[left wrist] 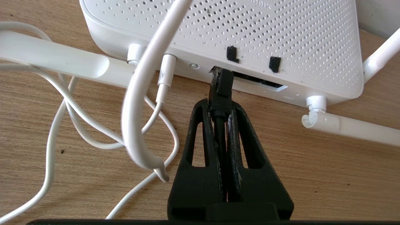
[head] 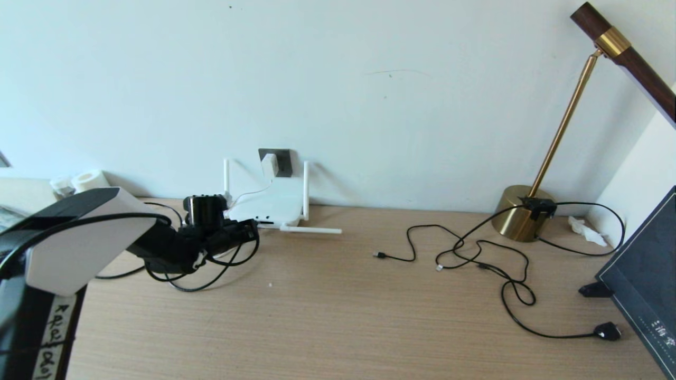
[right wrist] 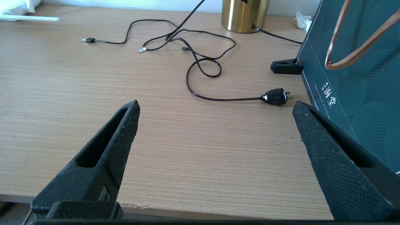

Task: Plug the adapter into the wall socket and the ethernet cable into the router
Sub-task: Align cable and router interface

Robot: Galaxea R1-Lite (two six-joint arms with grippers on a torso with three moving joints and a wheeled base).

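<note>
The left gripper (left wrist: 220,107) is clamping its jaws on the ethernet cable (left wrist: 220,90), whose plug tip is disappearing into the router (head: 269,207), itself sitting at the head view's 10 o'clock. The right gripper (right wrist: 215,109) is hanging with jaws wide apart above the bench (right wrist: 175,125). The adapter (head: 269,165) is sitting in the wall socket (head: 284,161).

Brass desk lamp (head: 523,211), loose black cables (head: 475,253), dark box (head: 641,279)

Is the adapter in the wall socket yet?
In: the adapter sits flush on the wall socket, its cord hanging toward the router.
</note>
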